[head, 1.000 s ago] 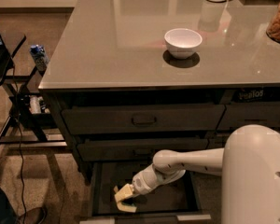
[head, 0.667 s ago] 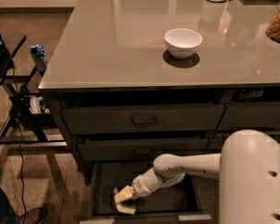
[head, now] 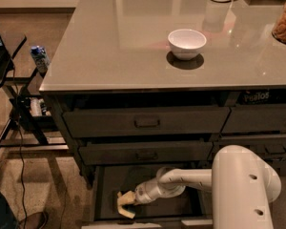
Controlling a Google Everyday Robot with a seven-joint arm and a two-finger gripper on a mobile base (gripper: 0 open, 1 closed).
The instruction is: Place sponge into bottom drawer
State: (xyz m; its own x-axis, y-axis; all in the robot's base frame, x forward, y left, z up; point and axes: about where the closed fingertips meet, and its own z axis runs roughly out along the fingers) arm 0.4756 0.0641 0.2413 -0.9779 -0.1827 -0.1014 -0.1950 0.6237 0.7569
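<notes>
Gripper [head: 126,203] low in the open bottom drawer [head: 181,206], left-front, grip state cannot tell; yellowish sponge [head: 127,213] at its tip; two closed drawers [head: 145,122] overhang, arm housing [head: 243,190] hides the drawer's right, white bowl [head: 187,43] on countertop [head: 109,46].

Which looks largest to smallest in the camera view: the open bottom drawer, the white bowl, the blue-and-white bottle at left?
1. bottom drawer, largest by far; the gripper is inside it, front left.
2. white bowl
3. blue-and-white bottle, smallest, though it stands off the counter, so nearness may skew this.
</notes>
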